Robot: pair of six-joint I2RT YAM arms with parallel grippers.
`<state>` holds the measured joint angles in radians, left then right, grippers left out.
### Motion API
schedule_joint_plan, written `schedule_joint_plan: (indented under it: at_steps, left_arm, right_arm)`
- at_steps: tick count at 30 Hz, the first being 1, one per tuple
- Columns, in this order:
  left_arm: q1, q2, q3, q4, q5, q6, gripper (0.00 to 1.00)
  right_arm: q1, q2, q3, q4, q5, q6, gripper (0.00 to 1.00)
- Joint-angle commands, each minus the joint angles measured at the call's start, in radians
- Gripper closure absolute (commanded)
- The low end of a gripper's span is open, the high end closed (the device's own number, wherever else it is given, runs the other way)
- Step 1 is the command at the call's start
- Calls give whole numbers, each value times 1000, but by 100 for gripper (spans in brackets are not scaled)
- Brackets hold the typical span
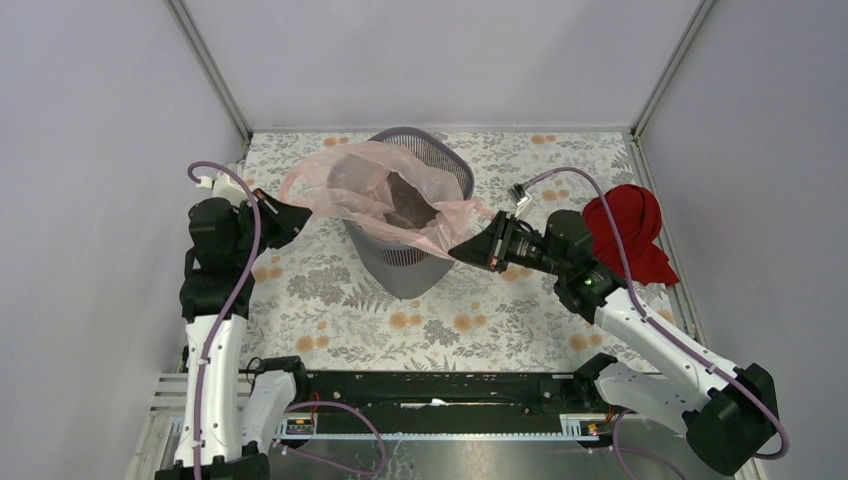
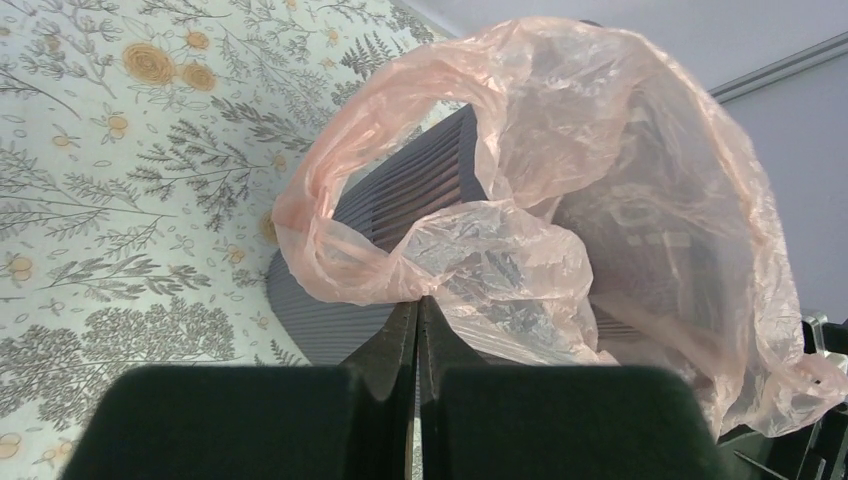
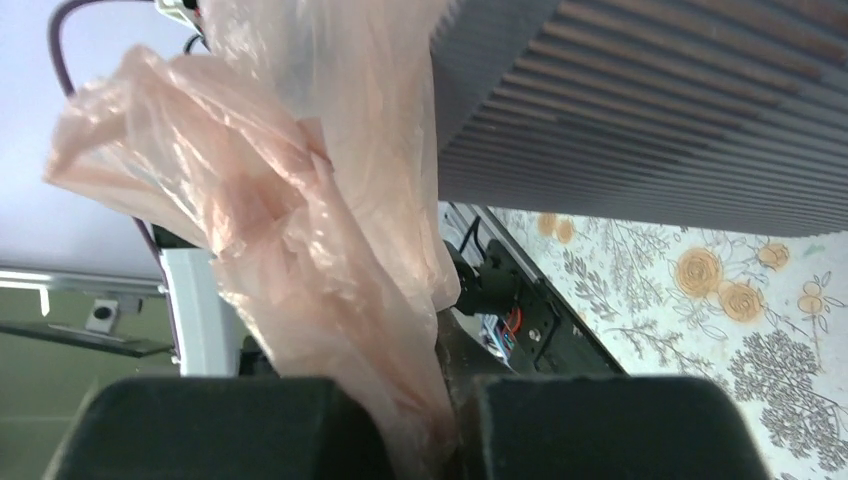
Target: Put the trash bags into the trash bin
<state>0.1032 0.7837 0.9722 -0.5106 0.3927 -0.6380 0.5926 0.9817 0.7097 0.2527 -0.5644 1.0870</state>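
The pale-pink translucent trash bag (image 1: 385,195) is stretched open over the mouth of the dark-grey mesh trash bin (image 1: 405,262), which stands mid-table. My left gripper (image 1: 303,216) is shut on the bag's left edge, beside the bin's left rim. My right gripper (image 1: 458,250) is shut on the bag's right edge, by the bin's right side. In the left wrist view the bag (image 2: 560,190) drapes over the bin (image 2: 400,190) above my closed jaws (image 2: 418,303). In the right wrist view the bag (image 3: 300,230) hangs from my jaws (image 3: 445,440) beside the bin wall (image 3: 650,110).
A solid red cloth bundle (image 1: 628,232) lies at the table's right edge behind my right arm. The floral tablecloth (image 1: 470,320) covers the table. White walls close in left, right and back. A black rail (image 1: 440,385) runs along the near edge.
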Motion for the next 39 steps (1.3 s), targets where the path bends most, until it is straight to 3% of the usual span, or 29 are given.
schedule_joint_plan:
  at_steps: [1,6,12,16,28,30,35,39]
  left_arm:
    - [4,-64,-8,-27,-56,86,100]
    - [5,-121,-13,-63,-96,121,100]
    - [4,-150,-24,-3,-1,47,100]
    - [4,-179,-38,-18,-23,37,100]
    - [5,-237,-62,-110,-261,129,100]
    - [4,-195,-46,-102,-243,132,100]
    - [4,-74,-78,74,-57,74,100]
    - [5,53,-19,94,-61,112,100]
  right_arm:
    - [26,-38,-24,-8,-82,-91,90]
    - [34,-40,-41,13,-82,-93,88]
    - [33,-64,-33,70,-54,-61,89]
    - [33,-72,-42,58,-51,-55,97]
    - [34,-110,-61,-122,34,-163,100]
    - [33,-107,-59,-130,61,-173,88]
    - [34,-40,33,-205,189,-313,73]
    - [34,27,171,-346,291,-507,55]
